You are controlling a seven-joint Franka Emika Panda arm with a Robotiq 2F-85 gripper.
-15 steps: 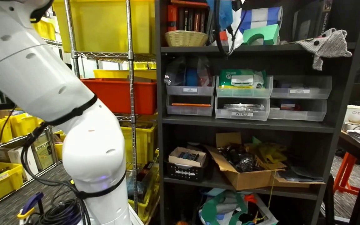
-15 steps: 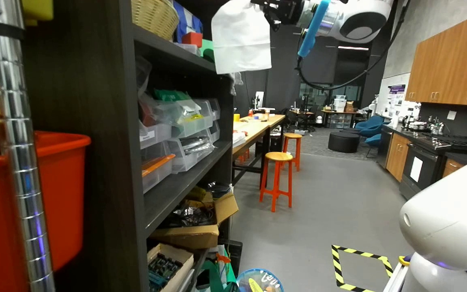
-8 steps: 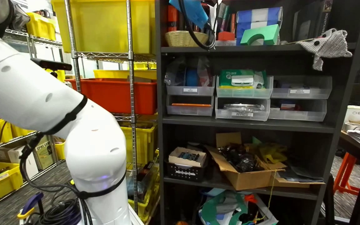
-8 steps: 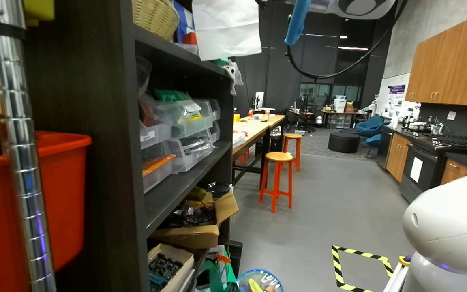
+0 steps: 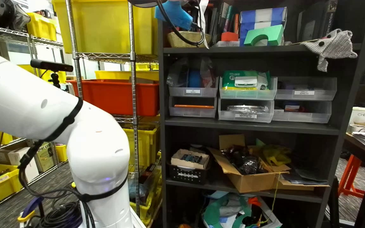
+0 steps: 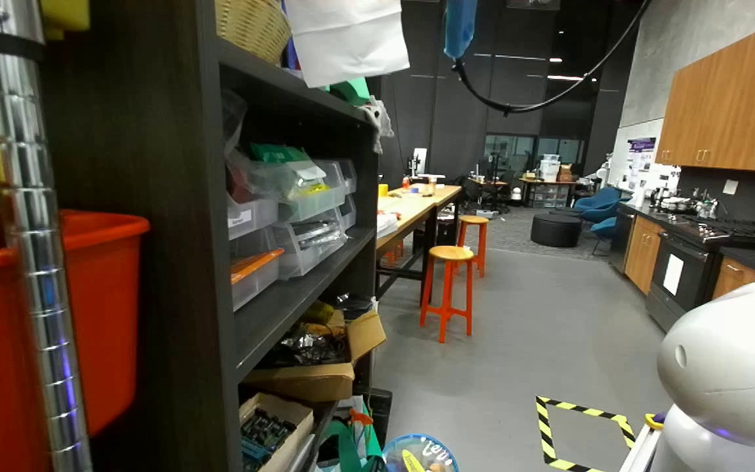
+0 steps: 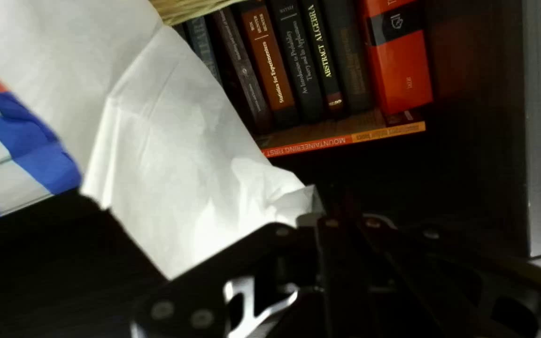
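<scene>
In wrist view, we are seeing white sheet (image 7: 172, 150) glaring, gripper (image 7: 341, 220) showing nearly black. In both exterior views, we are getting even light, bookcase (image 5: 252, 127) interior lying in shadow.

A lab or workshop with a kitchen along one side
A robot arm (image 5: 97, 152), yellow storage bins (image 5: 103, 28), a clear tray (image 5: 261, 117) labelled WIRES, statistics and algebra textbooks (image 7: 301, 61), a striped tape square (image 6: 544, 429) on the floor (image 6: 535, 328), and a long worktable (image 6: 415, 207) with stools (image 6: 451, 253) beside it mark the lab; a stove (image 6: 698, 272) and wooden wall cabinets (image 6: 728, 98) mark the kitchen.
</scene>
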